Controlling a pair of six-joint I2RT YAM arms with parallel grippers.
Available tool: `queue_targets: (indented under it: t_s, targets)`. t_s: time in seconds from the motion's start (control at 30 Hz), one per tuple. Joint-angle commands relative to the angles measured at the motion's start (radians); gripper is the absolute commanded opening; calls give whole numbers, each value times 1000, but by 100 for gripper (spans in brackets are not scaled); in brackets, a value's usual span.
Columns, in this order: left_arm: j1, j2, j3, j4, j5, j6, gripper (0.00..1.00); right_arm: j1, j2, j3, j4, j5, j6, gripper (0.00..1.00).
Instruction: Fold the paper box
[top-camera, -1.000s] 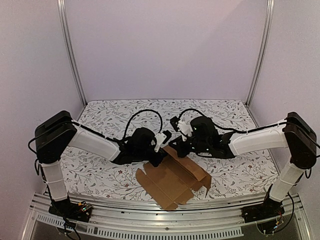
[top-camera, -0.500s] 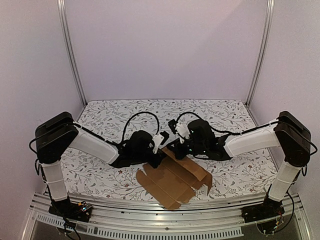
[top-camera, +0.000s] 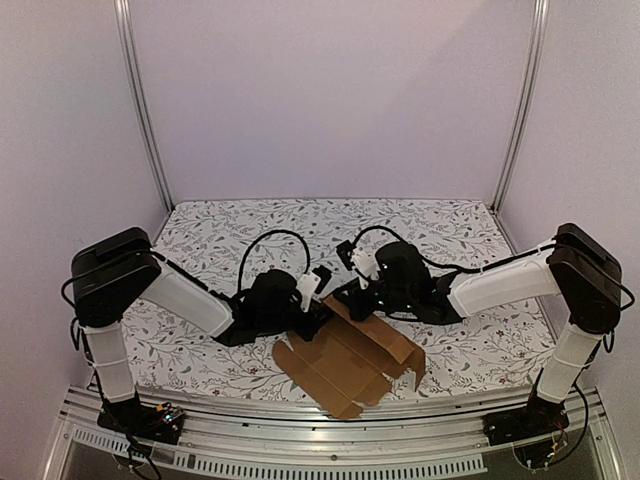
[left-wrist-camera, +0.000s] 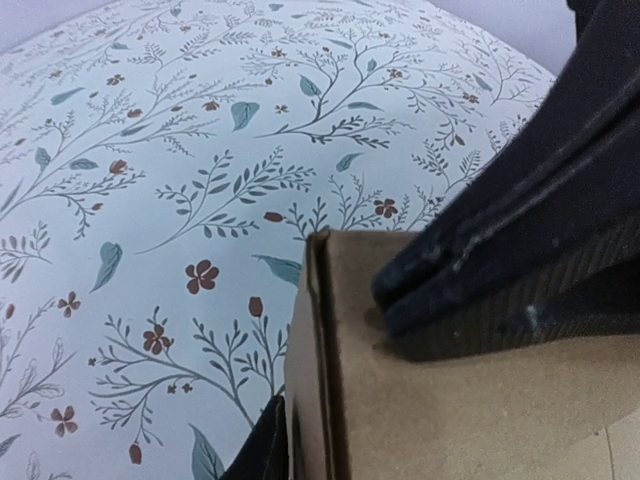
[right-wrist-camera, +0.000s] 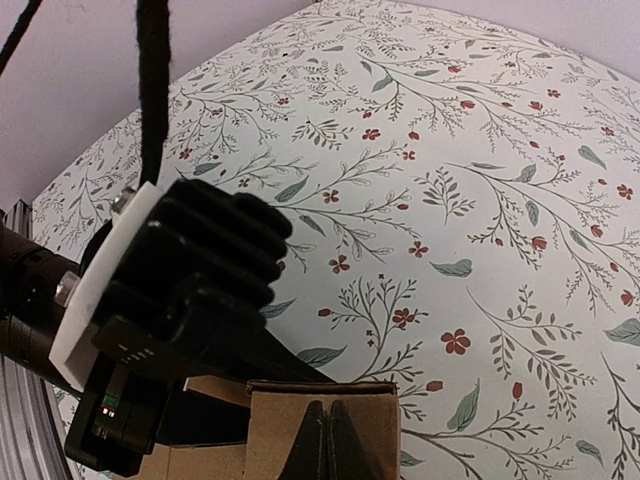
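The paper box is a brown cardboard sheet, partly folded, lying near the front edge between the arms. My left gripper is closing on its far left flap. In the left wrist view one black finger lies against the outside of the raised cardboard wall; the other finger is hidden. My right gripper is shut, its closed tips pressed flat on the face of a cardboard flap. The same closed fingers show resting on the cardboard in the left wrist view.
The table has a floral cloth. Metal posts stand at the back corners against plain walls. A metal rail runs along the front edge. The left wrist body sits close beside the right fingers.
Both grippers have shifted a little left and lower at the box's far corner. The left arm has drawn back slightly. The cardboard has barely moved.
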Motion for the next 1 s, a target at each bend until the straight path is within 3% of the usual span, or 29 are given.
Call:
queue_targets:
  t_s: [0.0, 0.17, 0.97]
  targets:
    - [-19, 38, 5, 78, 12, -17, 20, 9, 20, -21, -70, 23, 8, 0]
    - [-21, 58, 16, 86, 12, -14, 0, 9, 19, -6, -79, 27, 13, 0]
    - [-42, 50, 15, 65, -45, 20, 0, 26, 41, 80, -111, 43, 21, 0]
